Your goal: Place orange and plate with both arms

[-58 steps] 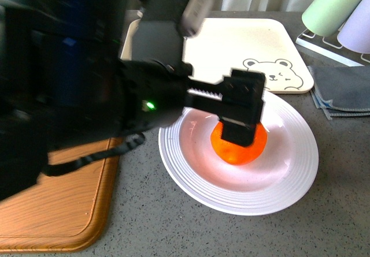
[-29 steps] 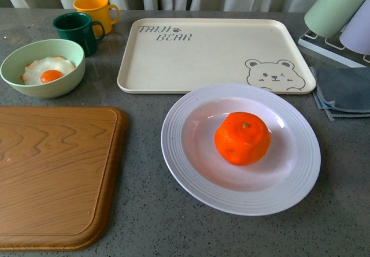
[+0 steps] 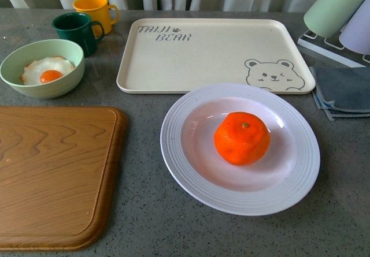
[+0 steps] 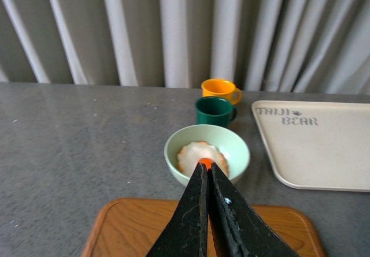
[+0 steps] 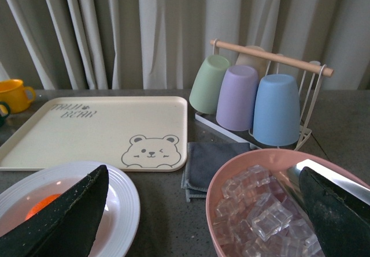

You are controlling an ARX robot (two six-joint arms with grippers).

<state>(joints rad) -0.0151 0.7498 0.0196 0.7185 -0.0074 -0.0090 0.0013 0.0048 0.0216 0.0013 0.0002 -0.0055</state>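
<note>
The orange (image 3: 241, 138) sits in the well of the white ribbed plate (image 3: 185, 164), on the grey counter just in front of the bear tray. Neither arm shows in the front view. My left gripper (image 4: 205, 164) is shut with nothing in it, above the wooden board (image 4: 121, 225) and pointing at the green bowl (image 4: 231, 147). My right gripper (image 5: 202, 176) stands wide open and empty. Its one finger (image 5: 63, 222) is over the plate (image 5: 124, 202), where a sliver of the orange (image 5: 40, 205) shows. The other finger (image 5: 335, 211) is over a pink bowl.
A cream bear tray (image 3: 214, 52) lies behind the plate. The wooden cutting board (image 3: 52, 176) is at the left. A green bowl with a fried egg (image 3: 41, 67) and two mugs (image 3: 87, 20) stand far left. A pink bowl of ice cubes (image 5: 254, 211), grey cloth (image 3: 344, 92) and cup rack (image 5: 260, 95) are at the right.
A black arm reaching from the left, with its gripper at the orange, has pulled out of the front view. The orange stays on the plate.
</note>
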